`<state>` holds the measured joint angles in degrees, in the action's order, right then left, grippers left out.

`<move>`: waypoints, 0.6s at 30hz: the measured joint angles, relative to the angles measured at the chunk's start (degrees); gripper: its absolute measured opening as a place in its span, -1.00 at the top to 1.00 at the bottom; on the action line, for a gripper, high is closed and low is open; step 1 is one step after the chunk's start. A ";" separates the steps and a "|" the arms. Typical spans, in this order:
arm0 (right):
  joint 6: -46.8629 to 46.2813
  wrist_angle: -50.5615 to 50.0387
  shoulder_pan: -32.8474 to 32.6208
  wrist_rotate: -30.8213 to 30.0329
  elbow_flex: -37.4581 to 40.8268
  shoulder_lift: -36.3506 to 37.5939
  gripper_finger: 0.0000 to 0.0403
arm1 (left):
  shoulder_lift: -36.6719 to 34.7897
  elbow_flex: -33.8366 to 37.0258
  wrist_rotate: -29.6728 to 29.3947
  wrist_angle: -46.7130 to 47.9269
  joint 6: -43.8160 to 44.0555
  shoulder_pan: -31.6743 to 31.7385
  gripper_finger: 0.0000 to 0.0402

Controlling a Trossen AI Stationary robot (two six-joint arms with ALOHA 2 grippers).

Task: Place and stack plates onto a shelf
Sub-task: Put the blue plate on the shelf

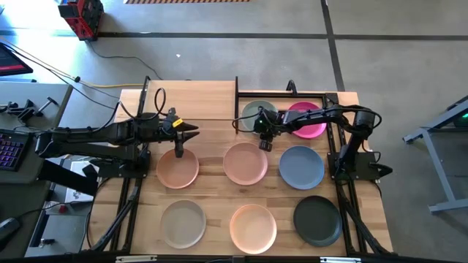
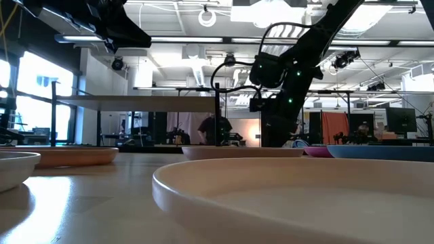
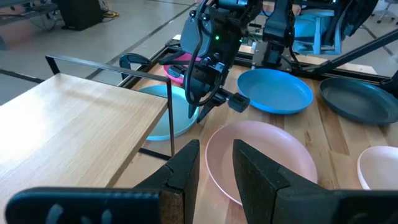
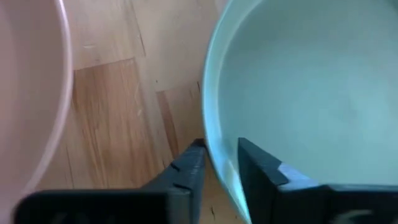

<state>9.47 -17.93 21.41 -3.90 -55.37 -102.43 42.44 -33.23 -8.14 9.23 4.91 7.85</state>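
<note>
From above you see eight plates. Six sit in two rows of three on the table (image 1: pixel 212 172): a salmon plate (image 1: pixel 178 169), a pale pink plate (image 1: pixel 245 164) and a slate blue plate (image 1: pixel 301 166) across the middle of the frame; a beige-grey plate (image 1: pixel 183 223), a peach plate (image 1: pixel 253 226) and a dark charcoal plate (image 1: pixel 317 220) along the bottom. The other two, a pale green plate (image 1: pixel 254 112) and a magenta plate (image 1: pixel 308 120), lie at upper centre, under the black frame beside the shelf (image 1: pixel 190 101), whose wood board is bare.

The right gripper (image 4: pixel 217 163) is at the green plate's near edge, one finger on either side of the rim, closing on it; bare wood separates that rim from the pink plate's edge.

The left gripper (image 1: pixel 180 147) hovers over the salmon plate's upper edge, its fingers a narrow gap apart and empty.
</note>
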 joint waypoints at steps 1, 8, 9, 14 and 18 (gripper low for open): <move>-0.09 -0.22 0.00 -0.01 0.00 0.00 0.80 | 0.00 0.00 0.00 0.00 -0.02 0.01 0.58; -0.63 -0.68 -0.04 0.29 0.00 0.04 0.95 | 0.00 0.00 0.00 0.00 -0.02 0.01 0.58; -0.63 -0.68 -0.04 0.66 0.00 0.07 0.97 | 0.00 0.00 0.00 0.00 -0.04 -0.01 0.58; -1.31 -0.68 -0.07 1.40 -0.07 0.09 0.98 | 0.00 0.00 0.00 0.00 -0.04 0.00 0.58; -1.95 -0.65 -0.33 1.44 -0.07 0.87 0.99 | 0.00 0.00 0.02 -0.02 -0.02 -0.01 0.58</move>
<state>7.53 -18.59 21.08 -2.46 -55.44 -101.56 42.44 -33.23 -8.12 9.21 4.89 7.84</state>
